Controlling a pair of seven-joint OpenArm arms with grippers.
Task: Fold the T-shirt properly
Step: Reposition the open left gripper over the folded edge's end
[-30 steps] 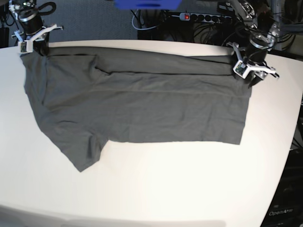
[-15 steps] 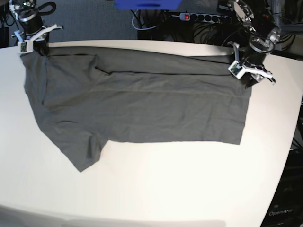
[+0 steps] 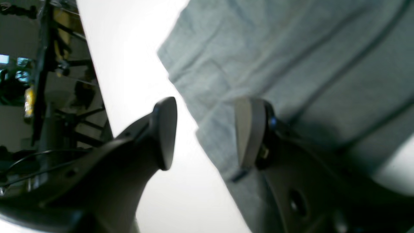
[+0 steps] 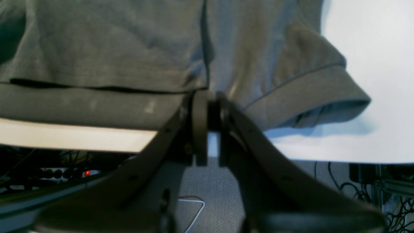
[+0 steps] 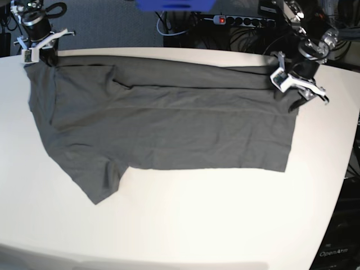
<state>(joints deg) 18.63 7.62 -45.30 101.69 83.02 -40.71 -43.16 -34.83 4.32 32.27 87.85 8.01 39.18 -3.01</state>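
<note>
Base view: the T-shirt (image 5: pixel 163 124) is spread along the tabletop's (image 5: pixel 225 219) far edge, only its far strip folded over. Its shoulder is pinched by the right gripper (image 4: pixel 208 129); the left gripper (image 3: pixel 205 132) is parted, empty, over the hem corner.

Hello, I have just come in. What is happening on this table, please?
A two-armed robot is folding a plain dark grey short-sleeved T-shirt that lies spread on a white table. The far long edge is already folded over into a band. The right gripper is shut on the T-shirt at the sleeve end, near the far table edge. The left gripper stands open at the hem end, with one finger over the cloth and the other over bare table, holding nothing.
</note>
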